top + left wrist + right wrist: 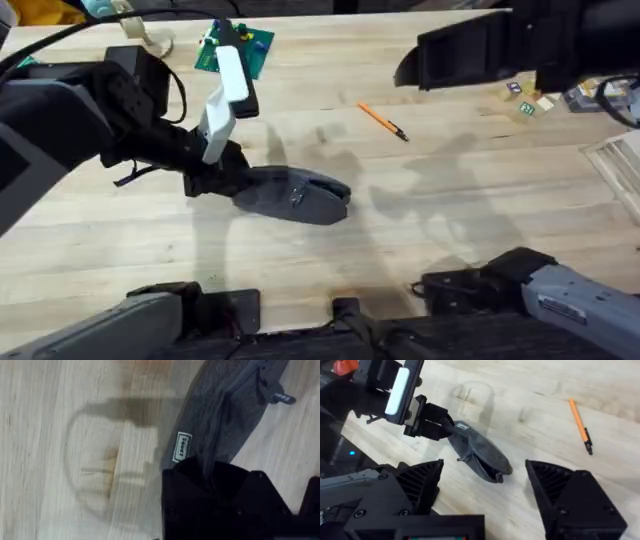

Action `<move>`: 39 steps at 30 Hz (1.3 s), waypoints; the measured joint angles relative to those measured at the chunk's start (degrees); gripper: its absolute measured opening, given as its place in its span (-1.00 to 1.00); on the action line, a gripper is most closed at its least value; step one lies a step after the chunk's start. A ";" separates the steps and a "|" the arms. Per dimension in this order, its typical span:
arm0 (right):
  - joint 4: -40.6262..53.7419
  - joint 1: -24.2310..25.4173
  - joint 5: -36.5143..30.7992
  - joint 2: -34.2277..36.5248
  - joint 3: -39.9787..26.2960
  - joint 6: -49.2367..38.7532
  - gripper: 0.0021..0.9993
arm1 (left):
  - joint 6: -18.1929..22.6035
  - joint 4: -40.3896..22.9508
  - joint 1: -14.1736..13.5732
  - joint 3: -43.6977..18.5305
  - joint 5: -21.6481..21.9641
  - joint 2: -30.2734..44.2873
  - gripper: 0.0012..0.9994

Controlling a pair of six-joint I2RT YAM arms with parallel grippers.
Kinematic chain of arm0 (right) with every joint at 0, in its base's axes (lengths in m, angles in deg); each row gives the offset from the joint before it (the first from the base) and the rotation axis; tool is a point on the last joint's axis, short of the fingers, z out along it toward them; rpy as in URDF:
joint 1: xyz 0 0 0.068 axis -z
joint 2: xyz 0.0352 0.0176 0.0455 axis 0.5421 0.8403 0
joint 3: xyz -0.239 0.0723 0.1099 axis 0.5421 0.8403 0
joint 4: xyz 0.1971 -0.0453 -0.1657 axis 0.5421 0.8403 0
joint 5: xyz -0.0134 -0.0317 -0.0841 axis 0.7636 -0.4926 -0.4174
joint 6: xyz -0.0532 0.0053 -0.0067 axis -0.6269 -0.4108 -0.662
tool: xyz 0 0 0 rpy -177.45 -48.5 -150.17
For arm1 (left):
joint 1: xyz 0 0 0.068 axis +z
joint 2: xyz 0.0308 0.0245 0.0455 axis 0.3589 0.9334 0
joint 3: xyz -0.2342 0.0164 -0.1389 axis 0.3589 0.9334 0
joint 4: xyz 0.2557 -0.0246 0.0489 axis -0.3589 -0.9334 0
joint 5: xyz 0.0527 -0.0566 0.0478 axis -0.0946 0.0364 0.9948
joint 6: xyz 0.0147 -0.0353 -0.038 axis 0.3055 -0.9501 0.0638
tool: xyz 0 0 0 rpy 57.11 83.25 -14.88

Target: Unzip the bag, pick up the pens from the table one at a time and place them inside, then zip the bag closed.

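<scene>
Spread wide, empty, right gripper high; left gripper clamps bag end; unzipping next; pen far.

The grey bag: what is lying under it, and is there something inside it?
The bag is raised at one end above the table, with bare wood around it. The left gripper holds one end. The fabric hides the inside and whatever is beneath. An orange pen lies apart.

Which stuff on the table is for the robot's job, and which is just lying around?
For the job:
bag
orange pen
left gripper, holding the bag's end

Just lying around:
green board
small blocks
</scene>
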 joint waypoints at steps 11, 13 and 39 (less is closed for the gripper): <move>1.68 -8.83 -0.40 0.01 0.00 1.75 1.00 | 0.00 0.00 0.00 0.00 -0.02 0.00 -0.92; 1.71 -10.43 -0.39 0.06 0.00 2.05 1.00 | 0.00 0.00 0.00 0.00 -0.02 0.01 -0.92; -0.19 -23.44 -0.41 17.71 -0.07 14.10 1.00 | 0.00 3.47 -0.02 0.00 -1.87 0.00 -0.92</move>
